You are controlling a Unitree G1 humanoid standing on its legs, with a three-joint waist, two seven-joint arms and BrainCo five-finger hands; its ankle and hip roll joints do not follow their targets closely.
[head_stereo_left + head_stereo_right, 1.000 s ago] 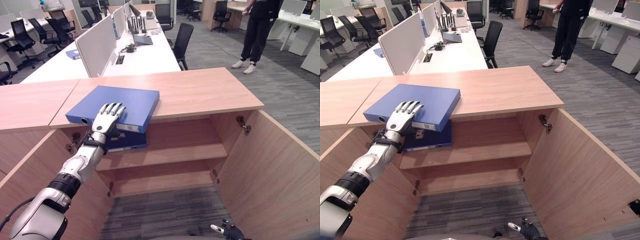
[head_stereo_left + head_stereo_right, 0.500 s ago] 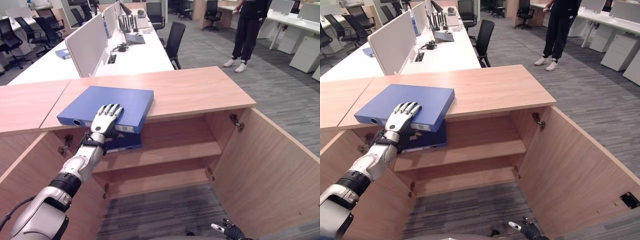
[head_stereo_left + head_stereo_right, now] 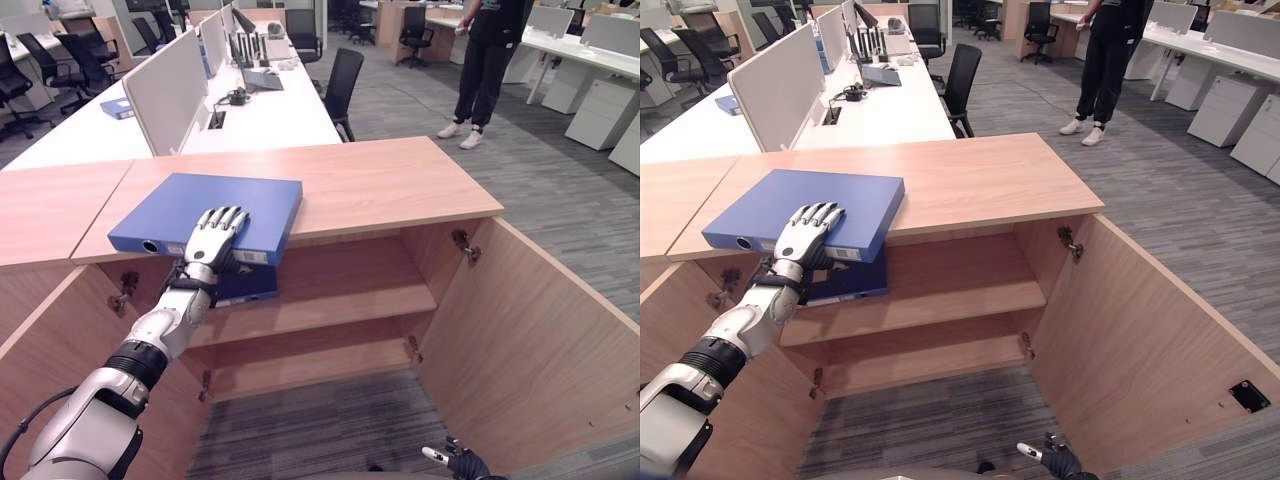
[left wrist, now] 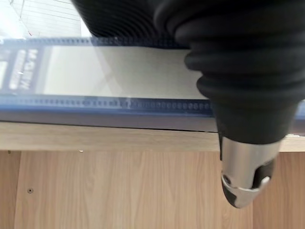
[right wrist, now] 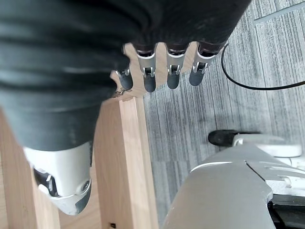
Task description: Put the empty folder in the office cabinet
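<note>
Left eye view: blue folder (image 3: 210, 212) lies flat on the counter (image 3: 380, 180), near edge overhanging the open cabinet (image 3: 330, 300). Left hand (image 3: 215, 232) rests on it, fingers straight and spread.

Right eye view: a second folder (image 3: 855, 281) sits on the upper shelf.

Right wrist view: right hand (image 5: 162, 71) hangs empty – fingers relaxed, beside the cabinet door (image 5: 136, 157).
</note>
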